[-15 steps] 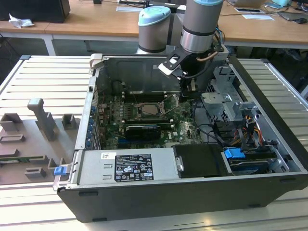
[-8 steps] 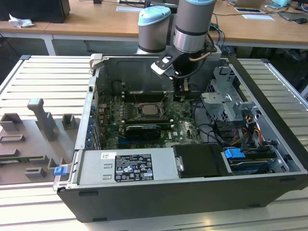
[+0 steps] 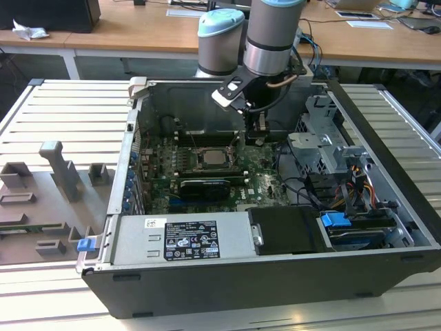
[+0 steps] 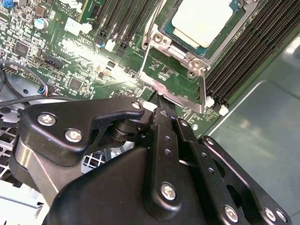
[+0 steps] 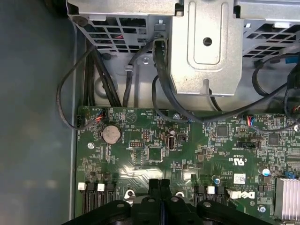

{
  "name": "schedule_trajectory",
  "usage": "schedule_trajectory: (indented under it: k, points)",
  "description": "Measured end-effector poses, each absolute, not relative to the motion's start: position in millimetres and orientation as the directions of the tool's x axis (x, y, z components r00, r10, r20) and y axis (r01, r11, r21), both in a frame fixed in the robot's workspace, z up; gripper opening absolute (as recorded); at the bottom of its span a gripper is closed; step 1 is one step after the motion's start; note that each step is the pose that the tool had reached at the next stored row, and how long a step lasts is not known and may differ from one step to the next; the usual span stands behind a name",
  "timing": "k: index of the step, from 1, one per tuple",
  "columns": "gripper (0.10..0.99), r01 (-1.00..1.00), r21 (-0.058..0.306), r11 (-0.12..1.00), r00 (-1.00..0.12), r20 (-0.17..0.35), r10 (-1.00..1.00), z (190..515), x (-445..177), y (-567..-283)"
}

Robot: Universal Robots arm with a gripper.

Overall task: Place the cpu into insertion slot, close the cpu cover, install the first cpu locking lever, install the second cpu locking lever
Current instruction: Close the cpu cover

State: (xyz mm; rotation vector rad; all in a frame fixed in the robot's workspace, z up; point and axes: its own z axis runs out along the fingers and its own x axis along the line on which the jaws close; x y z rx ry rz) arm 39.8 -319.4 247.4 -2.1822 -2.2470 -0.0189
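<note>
Since the cpu (image 4: 202, 18) already sits in the insertion slot (image 4: 193, 61) mid-motherboard (image 5: 140, 154), with the cpu cover (image 4: 161, 41) apparently down around it, the 2 lever steps look outstanding. The gripper (image 4: 157, 98) is clenched, fingers pressed together on nothing. Its tips are just beside the socket's corner and 1 lever (image 4: 205, 93), on the side toward the drive cage (image 3: 317, 138). Can't tell if either lever is latched. Risk: the closed tips slip off the thin rod and gouge the board or the memory slots (image 4: 243, 51). An off-axis push could bend the lever or lift the cover.
</note>
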Motion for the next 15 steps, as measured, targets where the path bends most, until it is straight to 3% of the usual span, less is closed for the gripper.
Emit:
schedule_trajectory:
  k: [15]
  points:
    - [0.106, 1.000, 0.002, 0.029, -0.029, 0.015, 0.999, 246, 21, -319]
